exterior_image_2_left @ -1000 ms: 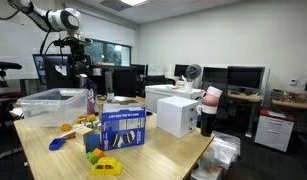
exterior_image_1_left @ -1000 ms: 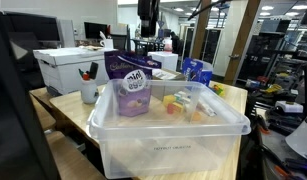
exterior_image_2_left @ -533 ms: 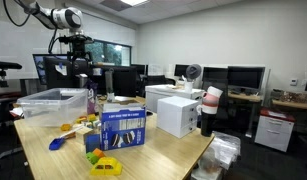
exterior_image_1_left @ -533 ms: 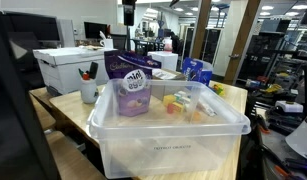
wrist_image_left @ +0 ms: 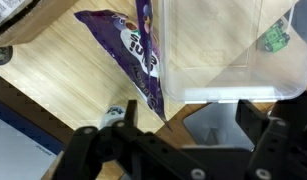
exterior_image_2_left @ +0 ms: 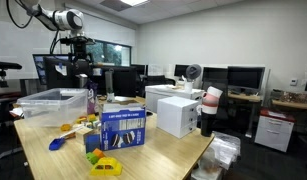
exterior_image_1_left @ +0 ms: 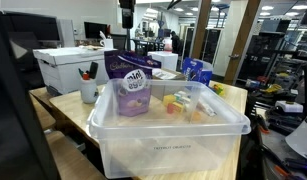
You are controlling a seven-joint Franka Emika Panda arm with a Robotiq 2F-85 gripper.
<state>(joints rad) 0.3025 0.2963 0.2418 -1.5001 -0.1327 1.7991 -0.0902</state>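
My gripper [wrist_image_left: 190, 125] hangs open and empty, high above the wooden table [wrist_image_left: 63, 90]. In the wrist view its two black fingers [wrist_image_left: 123, 115] frame the edge of a clear plastic bin [wrist_image_left: 233, 50] and a purple snack bag [wrist_image_left: 133, 50] beside it. A small green item [wrist_image_left: 276, 38] shows through the bin. In both exterior views the gripper [exterior_image_1_left: 126, 18] [exterior_image_2_left: 78, 46] is well above the bin [exterior_image_1_left: 168, 125] [exterior_image_2_left: 51, 102], touching nothing. The purple bag [exterior_image_1_left: 133, 88] stands upright at the bin's far wall, and some yellow items [exterior_image_1_left: 178, 103] show through the bin.
A white box [exterior_image_1_left: 68, 68] [exterior_image_2_left: 178, 112] and a mug with pens [exterior_image_1_left: 89, 90] stand on the table. A blue box [exterior_image_2_left: 123, 128] sits near the table's edge with small toys [exterior_image_2_left: 103, 160] in front. Desks, monitors and chairs fill the room behind.
Over the last second the gripper shifted sideways above the table, and it is still moving slowly. It stayed open, and nothing on the table moved.
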